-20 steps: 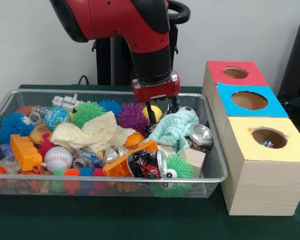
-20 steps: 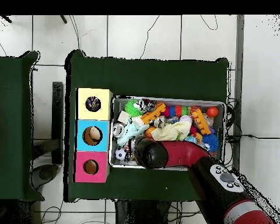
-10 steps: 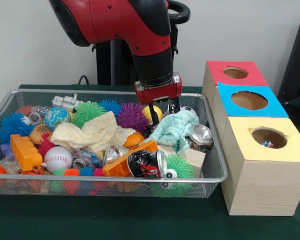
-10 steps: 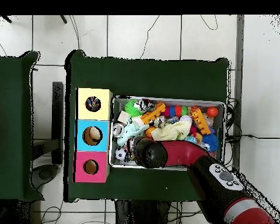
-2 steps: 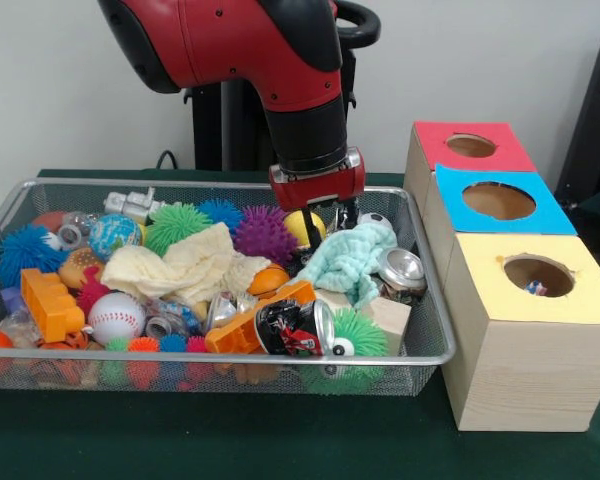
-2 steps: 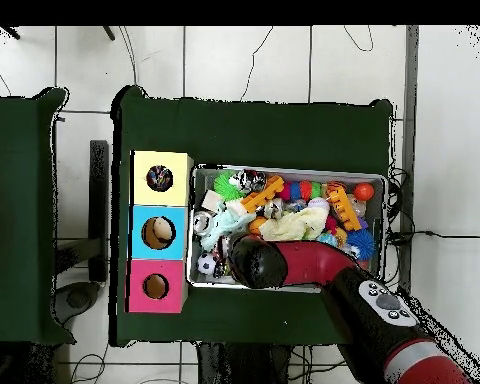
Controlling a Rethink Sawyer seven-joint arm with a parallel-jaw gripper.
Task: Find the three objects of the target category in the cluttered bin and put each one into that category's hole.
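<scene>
My gripper (image 5: 327, 222) hangs low over the far right part of the wire bin (image 5: 210, 357), its black fingers (image 5: 308, 230) apart and open. A yellow ball (image 5: 299, 224) sits right behind the left finger, and the mint cloth (image 5: 352, 258) lies just in front. Nothing is held. A purple spiky ball (image 5: 264, 233) is to the left, and a crushed silver can (image 5: 401, 268) to the right. In the overhead view the red arm (image 6: 304, 265) covers the gripper over the bin (image 6: 376, 180). Three boxes with holes stand beside the bin: red (image 5: 470, 146), blue (image 5: 498, 201) and yellow (image 5: 537, 275).
The bin is packed: cream cloth (image 5: 185, 265), baseball (image 5: 116, 317), orange brick (image 5: 50, 303), green spiky ball (image 5: 359, 334), black-red crushed can (image 5: 292, 327), wood block (image 5: 390, 315), blue spiky ball (image 5: 22, 249). Something lies in the yellow box's hole (image 6: 160, 179) and in the blue one (image 6: 160, 232).
Over the last second the gripper has shifted slightly right near the yellow ball. In the last half second it has hardly moved. The bin's contents look the same.
</scene>
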